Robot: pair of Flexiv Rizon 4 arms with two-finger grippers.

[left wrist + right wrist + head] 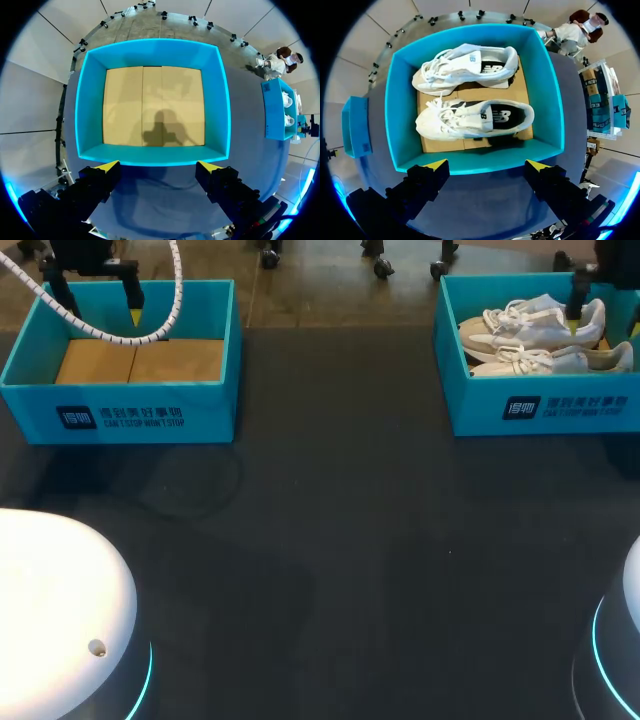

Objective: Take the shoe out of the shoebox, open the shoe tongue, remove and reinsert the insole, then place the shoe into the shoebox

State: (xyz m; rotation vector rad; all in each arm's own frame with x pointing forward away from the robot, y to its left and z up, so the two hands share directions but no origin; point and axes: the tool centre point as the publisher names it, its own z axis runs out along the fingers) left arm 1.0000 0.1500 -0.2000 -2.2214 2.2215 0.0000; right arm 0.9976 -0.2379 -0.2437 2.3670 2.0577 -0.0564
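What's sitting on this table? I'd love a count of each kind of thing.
Blue shoeboxes: 2 (empty shoebox, filled shoebox)
White shoes: 2 (far shoe, near shoe), both in the filled shoebox
Total: 4

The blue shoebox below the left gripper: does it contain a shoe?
No; in the left wrist view the blue cardboard shoebox shows only its bare tan floor.
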